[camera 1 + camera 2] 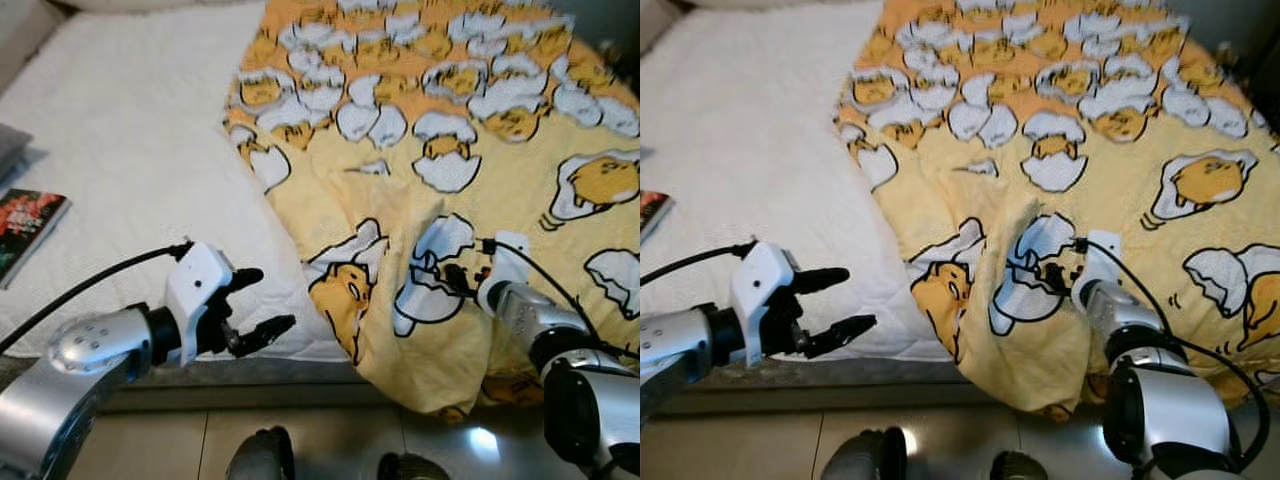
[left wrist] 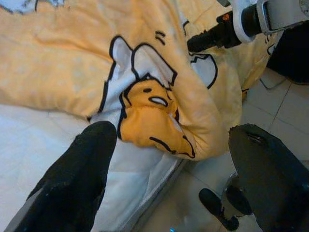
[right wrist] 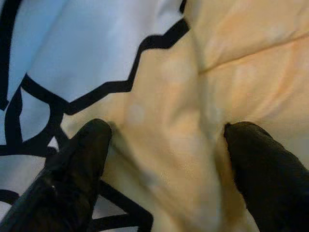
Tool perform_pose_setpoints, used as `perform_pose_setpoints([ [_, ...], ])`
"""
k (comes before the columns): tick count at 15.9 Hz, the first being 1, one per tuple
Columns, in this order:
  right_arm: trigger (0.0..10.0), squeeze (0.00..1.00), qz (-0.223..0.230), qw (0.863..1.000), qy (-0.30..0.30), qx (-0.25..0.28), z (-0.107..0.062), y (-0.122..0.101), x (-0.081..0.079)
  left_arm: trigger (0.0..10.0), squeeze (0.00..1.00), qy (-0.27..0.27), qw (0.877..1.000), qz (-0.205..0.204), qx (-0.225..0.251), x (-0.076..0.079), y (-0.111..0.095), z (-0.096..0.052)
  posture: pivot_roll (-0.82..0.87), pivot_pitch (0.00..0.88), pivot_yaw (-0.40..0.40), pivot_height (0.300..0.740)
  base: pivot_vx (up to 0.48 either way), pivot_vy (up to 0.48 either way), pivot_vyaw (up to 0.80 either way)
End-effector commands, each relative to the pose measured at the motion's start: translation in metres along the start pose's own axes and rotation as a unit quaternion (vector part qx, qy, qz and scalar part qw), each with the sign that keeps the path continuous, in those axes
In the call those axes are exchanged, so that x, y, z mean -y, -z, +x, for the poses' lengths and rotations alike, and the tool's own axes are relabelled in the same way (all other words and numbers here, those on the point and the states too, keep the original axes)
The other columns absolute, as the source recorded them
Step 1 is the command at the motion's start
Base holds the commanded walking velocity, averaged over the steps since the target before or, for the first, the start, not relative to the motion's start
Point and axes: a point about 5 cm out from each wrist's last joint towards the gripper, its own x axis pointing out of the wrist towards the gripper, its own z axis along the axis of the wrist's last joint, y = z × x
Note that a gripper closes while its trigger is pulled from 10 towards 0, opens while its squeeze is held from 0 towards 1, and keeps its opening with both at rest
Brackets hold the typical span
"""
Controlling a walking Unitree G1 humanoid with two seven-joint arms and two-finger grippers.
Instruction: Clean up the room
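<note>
Right wrist view showed the right gripper [image 3: 166,159] spread wide, fingers pressed into the rumpled yellow blanket [image 1: 450,190]; the left gripper [image 1: 262,300] hung released over the mattress [image 1: 120,150], bed-making barely begun.

Blanket [image 1: 470,190] spread over bed's right side, its near corner hanging off mattress [image 1: 130,150] edge above floor [image 1: 320,440], book [image 1: 25,230] far left, left gripper [image 1: 262,300] just before mattress edge, right gripper [image 1: 452,276] against blanket fold.

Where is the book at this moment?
The book lies flat on the white bed at the far left of the head views, well left of the yellow blanket and beyond the left gripper.
</note>
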Motion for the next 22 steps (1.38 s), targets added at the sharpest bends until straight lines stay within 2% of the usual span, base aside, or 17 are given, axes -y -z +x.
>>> perform_pose_setpoints([
  [1, 0.0, 0.00, 0.011, 1.000, -0.007, -0.010, 0.000, 0.011, -0.001, 10.0, 0.00, -0.007, 1.000, 0.002, -0.002, 0.001, -0.002, -0.005, 0.25, 0.234, 0.048, 0.740, 0.000, 0.000, 0.00],
  [3, 0.0, 0.00, 0.028, 0.999, -0.031, 0.005, 0.002, 0.007, -0.011, 10.0, 0.00, -0.017, 1.000, -0.002, -0.003, 0.001, -0.002, -0.008, 0.25, 0.227, 0.036, 0.740, 0.000, 0.000, 0.00],
  [7, 0.0, 0.00, 0.029, 0.998, -0.050, 0.017, 0.003, 0.009, -0.019, 10.0, 0.00, -0.031, 1.000, 0.001, 0.003, -0.001, -0.005, -0.005, 0.26, 0.195, 0.018, 0.740, 0.000, 0.000, 0.00],
  [17, 0.0, 0.00, 0.041, 0.997, -0.061, 0.032, 0.003, 0.009, -0.020, 10.0, 0.00, -0.034, 0.999, 0.001, -0.002, -0.003, -0.003, -0.004, 0.26, 0.181, 0.019, 0.740, 0.000, 0.000, 0.00],
  [20, 0.0, 0.00, 0.052, 0.985, -0.152, 0.068, 0.002, 0.002, -0.036, 10.0, 0.00, -0.037, 0.999, 0.001, 0.002, -0.003, -0.004, -0.004, 0.26, 0.169, 0.012, 0.740, 0.000, 0.000, 0.00],
  [22, 0.0, 0.00, 0.052, 0.955, -0.280, 0.082, -0.003, 0.006, -0.057, 10.0, 0.00, -0.039, 0.999, 0.000, 0.004, -0.004, -0.003, -0.004, 0.24, 0.149, 0.005, 0.740, 0.000, 0.000, 0.00],
])
